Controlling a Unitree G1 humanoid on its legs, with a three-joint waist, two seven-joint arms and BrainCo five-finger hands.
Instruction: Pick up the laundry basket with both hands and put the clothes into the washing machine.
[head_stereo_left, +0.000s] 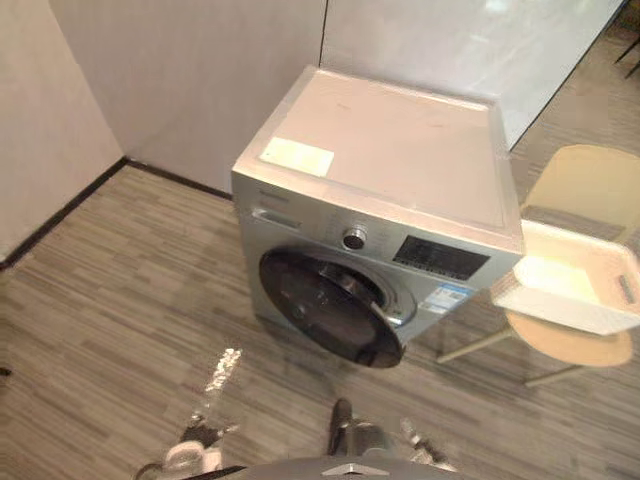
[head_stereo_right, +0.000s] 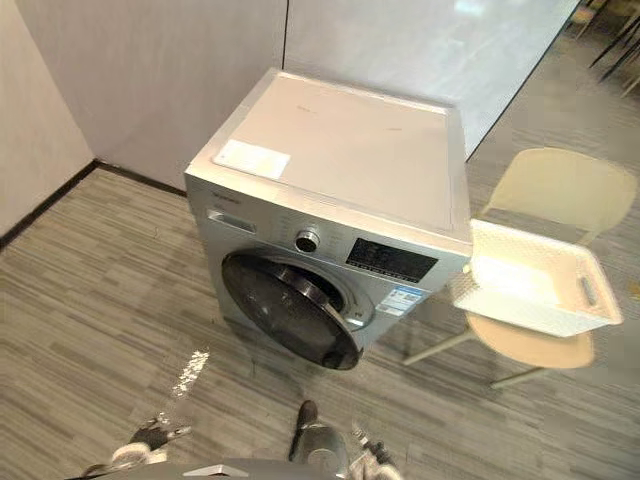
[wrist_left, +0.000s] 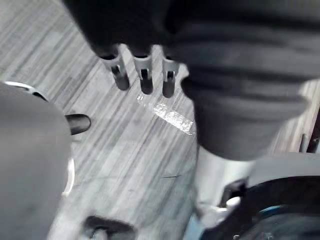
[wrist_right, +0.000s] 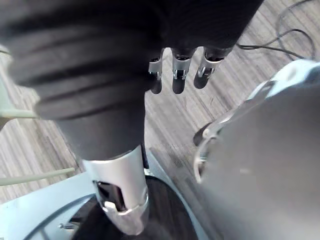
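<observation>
White plastic laundry basket sat on the seat of a cream chair, just right of the silver washing machine; couldn't tell if basket touched the machine, and contents couldn't be made out. Machine's dark round door faced the robot, approx. ajar at one side. Pale label lay on machine top, near front-left corner. Left hand hung over grey wood-look floor, fingers straight, holding nothing. Right hand likewise: fingers relaxed, empty, well apart from basket.
</observation>
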